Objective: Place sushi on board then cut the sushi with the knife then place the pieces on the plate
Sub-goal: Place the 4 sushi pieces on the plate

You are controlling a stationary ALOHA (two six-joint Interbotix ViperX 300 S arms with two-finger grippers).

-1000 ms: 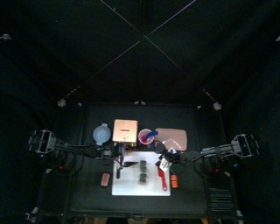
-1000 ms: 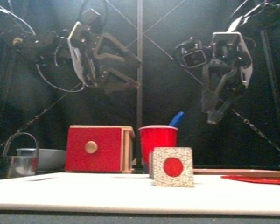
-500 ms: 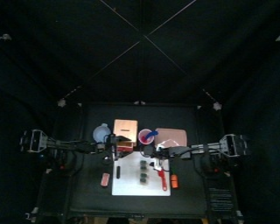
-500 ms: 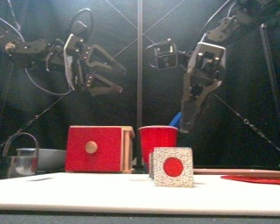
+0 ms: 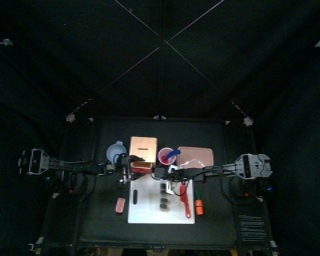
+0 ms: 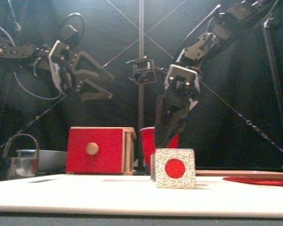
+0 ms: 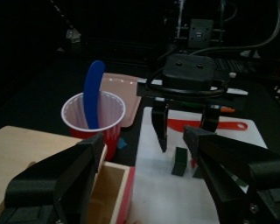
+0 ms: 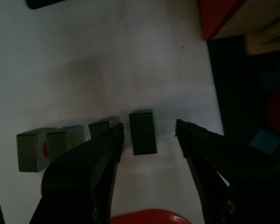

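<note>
Right jaws spread over sushi roll [image 8: 63, 144], end block [image 8: 143, 133] between.

The sushi roll [image 5: 163, 196] lies whole on the white cutting board [image 5: 144, 212] as a short row of dark green blocks running front to back, its front face [image 6: 172, 168] pale and speckled with a round red centre; in the right wrist view the block at one end [image 8: 143, 133] sits a little apart from the others. A red knife [image 5: 186, 207] lies flat on the board just right of the roll, while a blue knife [image 7: 95, 83] stands upright in the red cup [image 5: 171, 156] behind the board. The flat pink plate [image 5: 202, 155] lies just right of the cup, with no sushi on it
</note>
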